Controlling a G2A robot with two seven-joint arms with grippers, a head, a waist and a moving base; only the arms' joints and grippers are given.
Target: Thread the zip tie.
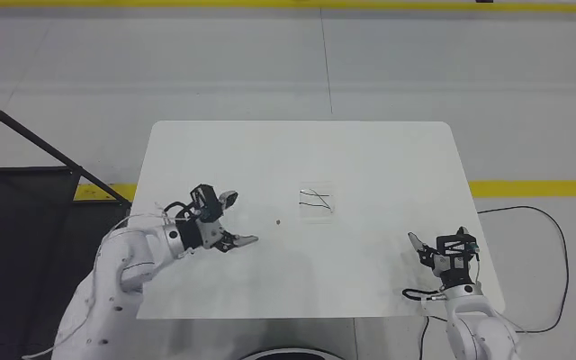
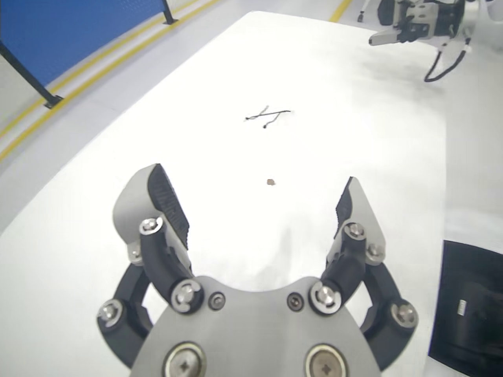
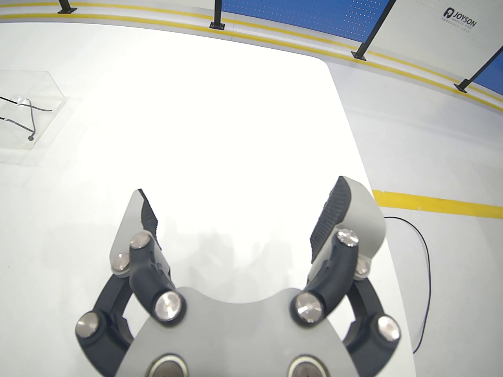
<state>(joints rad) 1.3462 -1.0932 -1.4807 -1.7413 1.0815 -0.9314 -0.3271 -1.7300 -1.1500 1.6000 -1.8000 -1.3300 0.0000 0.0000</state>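
Two thin black zip ties [image 1: 314, 199] lie crossed on a clear plastic stand [image 1: 326, 214] near the table's middle. In the left wrist view the zip ties [image 2: 269, 115] sit well ahead of my left gripper [image 2: 253, 180], which is open and empty. From above, the left gripper [image 1: 238, 219] hovers left of the ties, a good gap away. My right gripper [image 1: 440, 241] is open and empty near the table's front right corner. The right wrist view shows the zip ties [image 3: 29, 119] on the clear stand [image 3: 51, 92], far off to the side of the right gripper [image 3: 241, 190].
A small brown speck [image 1: 278, 220] lies on the white table [image 1: 378, 162] between the left gripper and the stand. The speck [image 2: 270, 182] sits just ahead of the left fingertips. A black cable [image 1: 531, 216] runs on the floor off the table's right edge.
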